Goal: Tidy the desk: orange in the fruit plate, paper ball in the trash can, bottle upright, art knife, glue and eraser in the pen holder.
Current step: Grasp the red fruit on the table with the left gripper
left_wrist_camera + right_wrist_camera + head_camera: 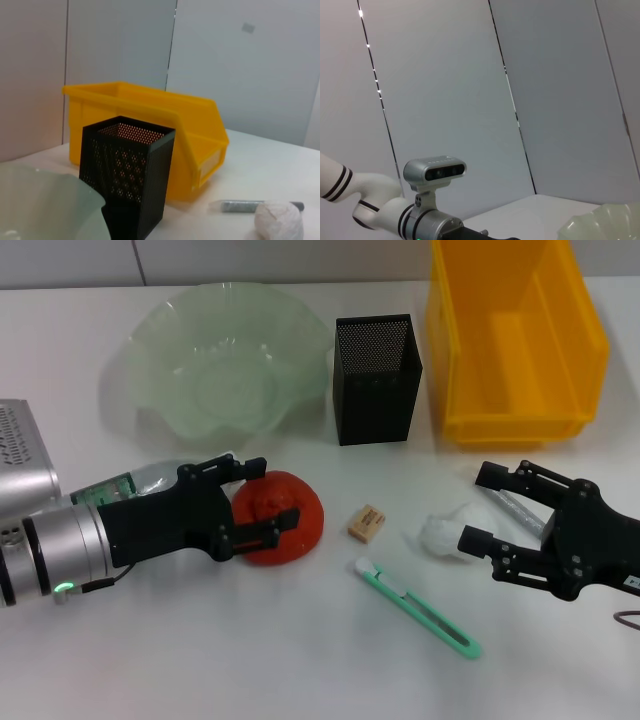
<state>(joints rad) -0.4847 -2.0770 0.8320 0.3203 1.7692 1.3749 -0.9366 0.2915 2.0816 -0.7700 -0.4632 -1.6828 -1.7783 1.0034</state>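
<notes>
No writing can be read on any item. In the head view, one orange [280, 518] sits left of centre on the counter [250, 660] between the wide-open fingers of the left gripper [262, 497], with one bottle [140, 483] lying flat behind that arm, its long axis running left-right. One green art knife [415, 607] lies diagonally toward the lower right, one eraser [367, 523] sits at centre, one paper ball [447, 533] and one glue stick [517, 510] lie by the open right gripper [478, 508], and the fruit plate [228, 360], pen holder [375, 380] and yellow bin [515, 340] line the top.
</notes>
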